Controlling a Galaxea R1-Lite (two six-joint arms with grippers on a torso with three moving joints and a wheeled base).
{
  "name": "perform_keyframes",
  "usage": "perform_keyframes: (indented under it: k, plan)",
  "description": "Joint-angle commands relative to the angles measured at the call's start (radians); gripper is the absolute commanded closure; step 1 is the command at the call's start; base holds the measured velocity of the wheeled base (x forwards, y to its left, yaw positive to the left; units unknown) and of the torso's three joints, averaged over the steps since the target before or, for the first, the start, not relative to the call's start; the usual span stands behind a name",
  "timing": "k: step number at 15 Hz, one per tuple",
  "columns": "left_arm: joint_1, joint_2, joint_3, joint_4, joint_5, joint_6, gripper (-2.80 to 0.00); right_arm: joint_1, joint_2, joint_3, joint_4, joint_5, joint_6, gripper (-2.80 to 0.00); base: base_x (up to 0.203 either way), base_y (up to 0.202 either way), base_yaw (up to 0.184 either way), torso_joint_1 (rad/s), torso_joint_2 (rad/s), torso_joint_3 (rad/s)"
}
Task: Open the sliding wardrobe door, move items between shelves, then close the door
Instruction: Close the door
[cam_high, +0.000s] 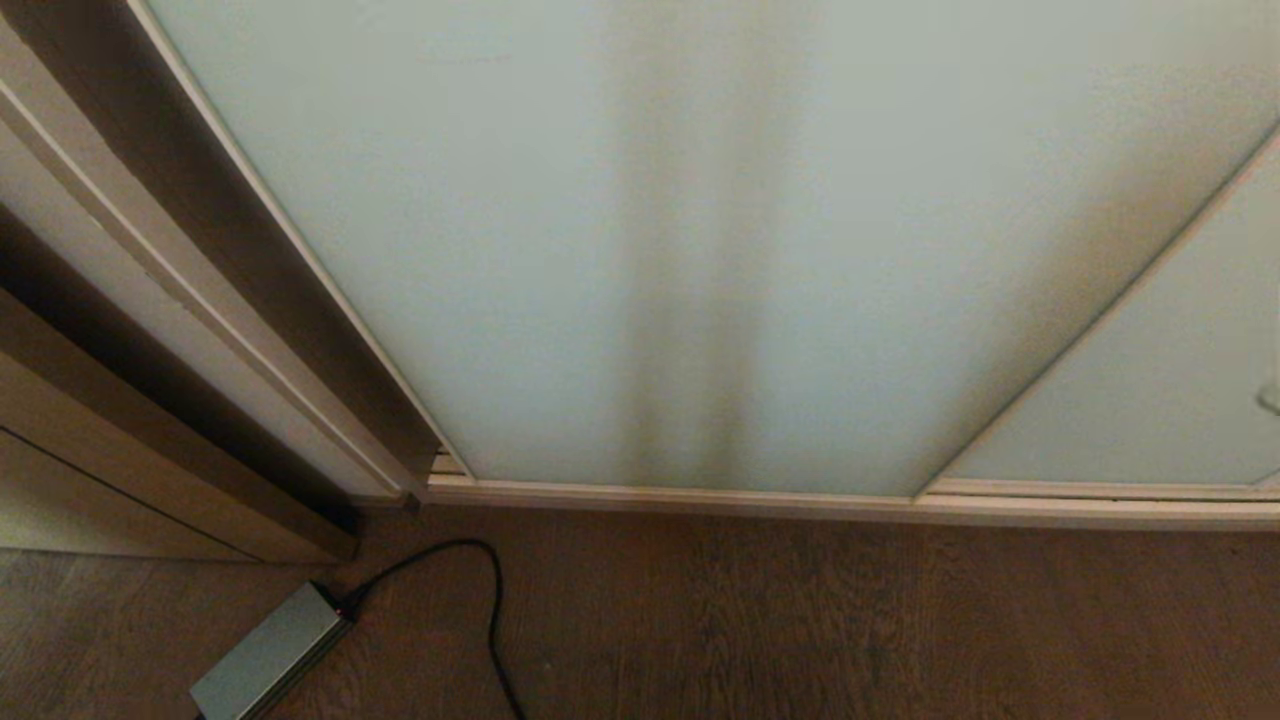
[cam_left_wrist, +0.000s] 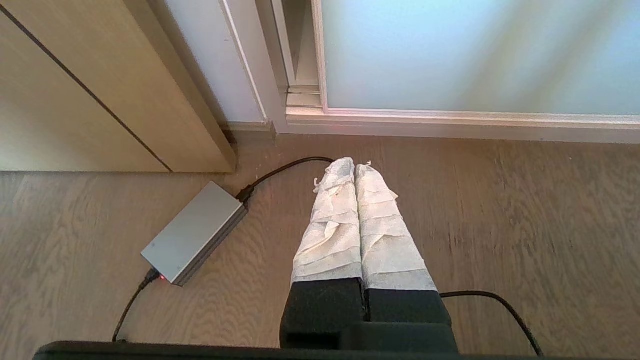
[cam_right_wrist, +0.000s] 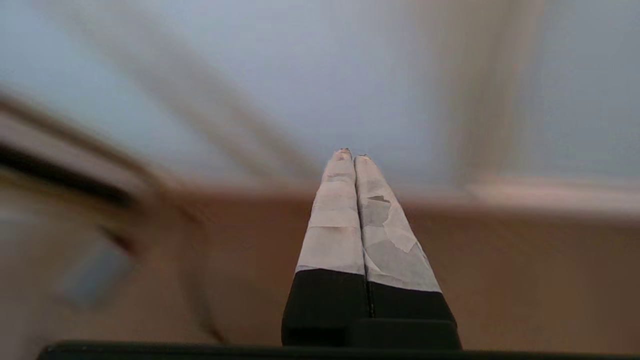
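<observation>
The sliding wardrobe door (cam_high: 640, 250) is a pale green frosted glass panel in a thin cream frame, filling most of the head view; it stands slightly open, with a gap at the left jamb. It also shows in the left wrist view as the sliding wardrobe door (cam_left_wrist: 475, 55). A second glass panel (cam_high: 1150, 390) overlaps it on the right. The shelves are hidden behind the glass. My left gripper (cam_left_wrist: 354, 166) hangs shut and empty above the wooden floor, short of the door's bottom rail. My right gripper (cam_right_wrist: 352, 155) is shut and empty, pointing toward the glass (cam_right_wrist: 300, 75). Only the tip of my right gripper shows at the right edge of the head view.
A grey power brick (cam_left_wrist: 195, 232) with a black cable (cam_left_wrist: 285, 170) lies on the wooden floor (cam_high: 800, 620) at the lower left, near the brown wooden door frame (cam_high: 150, 430). The cream floor track (cam_high: 800, 500) runs along the door's base.
</observation>
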Motion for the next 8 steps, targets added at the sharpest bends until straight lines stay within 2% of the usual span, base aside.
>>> perform_keyframes:
  k: [1,4,6,8]
  plan:
    - [0.0,0.0,0.0,-0.001,0.0,-0.001,0.0,0.057,-0.287,0.136,0.075,-0.127,-0.121,0.0,0.0,0.0,0.0,0.0,0.0,0.0]
    - [0.0,0.0,0.0,-0.001,0.0,0.001,0.0,0.11,-0.566,0.32,0.155,-0.255,-0.178,0.0,0.0,0.0,0.0,0.0,0.0,0.0]
    - [0.0,0.0,0.0,-0.001,0.0,-0.001,0.0,0.127,-0.632,0.468,0.148,-0.335,-0.19,0.0,0.0,0.0,0.0,0.0,0.0,0.0]
    - [0.0,0.0,0.0,-0.001,0.0,-0.001,0.0,0.152,-0.639,0.594,0.115,-0.381,-0.198,0.0,0.0,0.0,0.0,0.0,0.0,0.0]
